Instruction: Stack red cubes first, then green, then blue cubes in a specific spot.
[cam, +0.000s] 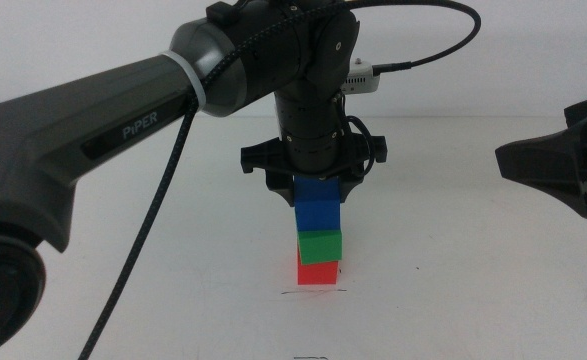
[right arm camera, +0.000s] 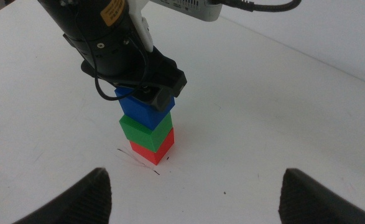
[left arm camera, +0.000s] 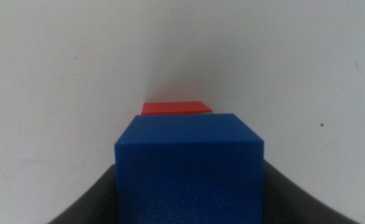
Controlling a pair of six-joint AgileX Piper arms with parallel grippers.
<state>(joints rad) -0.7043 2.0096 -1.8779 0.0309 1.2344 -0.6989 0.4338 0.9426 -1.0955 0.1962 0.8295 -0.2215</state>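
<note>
Pinching the small matte blue cube (cam: 319, 205), the left gripper (cam: 315, 186) sets it atop the matte green cube (cam: 319, 245) and red cube (cam: 317, 271). Next, I judge, release cleanly. The right gripper (right arm camera: 194, 193) waits spread.

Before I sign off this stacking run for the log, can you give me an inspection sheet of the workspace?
Surface: white table, short dark line in front of the stack.
Job's things: red cube at the bottom, green cube on it, blue cube on top.
Clutter: nothing seen.
Grippers: left claw shut on the blue cube; right claw open, away from the stack.
Cables: black cable hanging along the left arm.
Surroundings: nothing seen.
</note>
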